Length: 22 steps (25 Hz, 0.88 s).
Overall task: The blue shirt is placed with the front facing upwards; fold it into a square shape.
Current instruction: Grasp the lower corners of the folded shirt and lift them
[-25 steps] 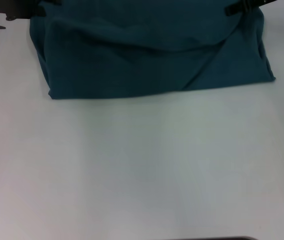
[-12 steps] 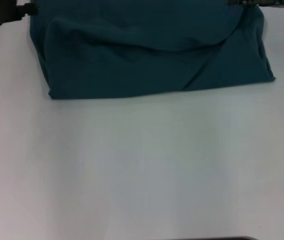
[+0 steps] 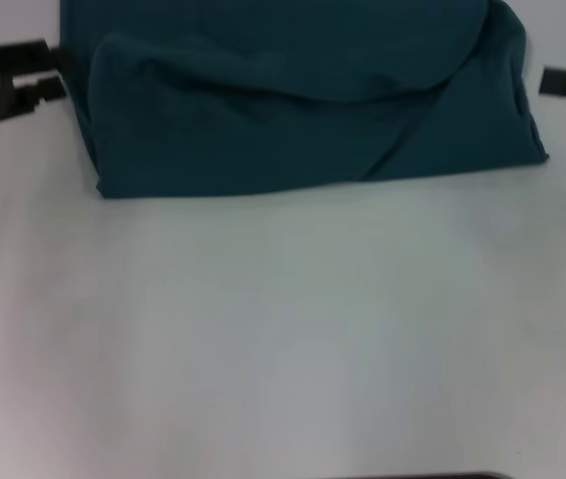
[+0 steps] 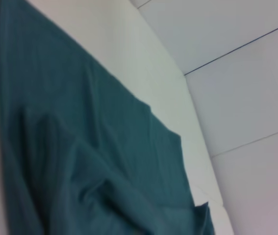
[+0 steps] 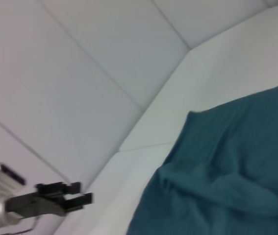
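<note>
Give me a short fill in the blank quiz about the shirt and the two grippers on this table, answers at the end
1. The colour of the blue shirt lying on the white table is dark ____.
2. The left gripper is beside the shirt's ____ edge.
3. The left gripper's fingers are ____, holding nothing.
4. The right gripper is ____ the shirt, not touching it.

Missing words: teal-blue; left; open; beside

No writing, label, brand, number or sign can be read anywhere in these views. The shirt (image 3: 302,100) lies folded with only plain teal cloth facing up, and no lettering shows on it in the head view or either wrist view. The left gripper (image 5: 77,193) perhaps carries markings, but it is too blurred to tell.
</note>
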Available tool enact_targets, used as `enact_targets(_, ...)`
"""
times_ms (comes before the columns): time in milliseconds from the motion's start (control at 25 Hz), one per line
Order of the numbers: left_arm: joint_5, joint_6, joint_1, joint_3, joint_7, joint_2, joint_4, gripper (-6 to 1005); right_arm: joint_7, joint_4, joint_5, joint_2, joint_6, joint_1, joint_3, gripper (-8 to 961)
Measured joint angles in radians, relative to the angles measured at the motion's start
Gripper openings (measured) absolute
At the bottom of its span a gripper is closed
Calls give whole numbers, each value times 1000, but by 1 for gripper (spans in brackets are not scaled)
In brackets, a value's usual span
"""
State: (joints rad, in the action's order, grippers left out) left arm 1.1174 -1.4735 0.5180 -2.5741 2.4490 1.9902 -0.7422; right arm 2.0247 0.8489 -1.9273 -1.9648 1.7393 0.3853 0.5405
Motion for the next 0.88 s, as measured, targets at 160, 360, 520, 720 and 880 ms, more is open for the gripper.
enact_targets(160, -6, 22, -23, 2, -34, 7, 66, 520, -101, -50, -3, -4, 53, -32, -26, 778)
enact_targets(360, -27, 96, -42, 3, -14, 21, 106, 521, -131, -59, -30, -14, 61, -45, -24, 778)
enact_targets(520, -48, 130, -38, 20, -41, 41, 110, 521, -146, -76, -32, -15, 59, -40, -28, 778)
enact_targets(720, -59, 146, -25, 64, -188, 57, 103, 520, -157, -94, -32, -12, 57, -32, -30, 778)
enact_targets(880, -59, 143, -23, 82, -238, 63, 103, 523, -161, -95, -30, -10, 61, -31, -34, 778)
